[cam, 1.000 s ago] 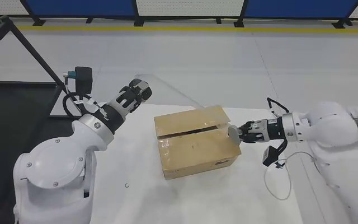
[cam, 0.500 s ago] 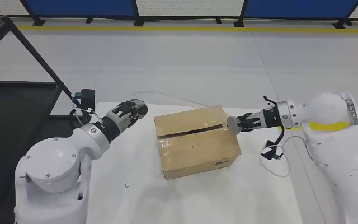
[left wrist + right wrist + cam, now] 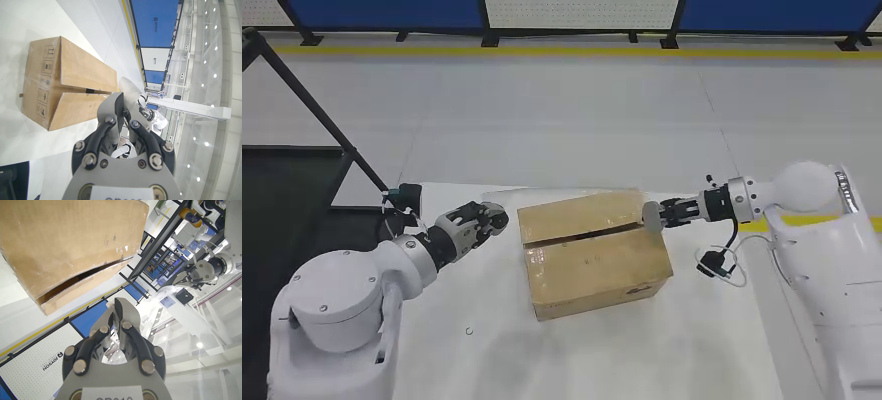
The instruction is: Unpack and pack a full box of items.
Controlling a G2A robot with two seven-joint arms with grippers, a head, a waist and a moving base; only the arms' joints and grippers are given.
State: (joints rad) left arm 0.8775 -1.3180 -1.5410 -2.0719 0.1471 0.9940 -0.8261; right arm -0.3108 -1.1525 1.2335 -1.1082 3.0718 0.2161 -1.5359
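Note:
A brown cardboard box (image 3: 592,255) stands mid-table, its top flaps almost closed with a dark slit between them. My left gripper (image 3: 492,214) is just off the box's left end, shut on a thin clear plastic film (image 3: 130,89). My right gripper (image 3: 650,213) sits at the box's far right corner and pinches the same film (image 3: 162,292). In the left wrist view the box (image 3: 75,75) lies beyond my left gripper (image 3: 122,96). The right wrist view has the box (image 3: 66,237) close to my right gripper (image 3: 113,306), with the left gripper (image 3: 174,283) farther off.
The white table (image 3: 642,340) has free room in front of the box and to its left. Its back edge runs just behind the box. A black metal frame (image 3: 302,100) stands at the far left. A loose cable (image 3: 717,270) hangs under the right arm.
The left gripper came down and the right one moved level, both toward the box's back corners. The clear film, arched high over the box a second ago, now hangs low between them.

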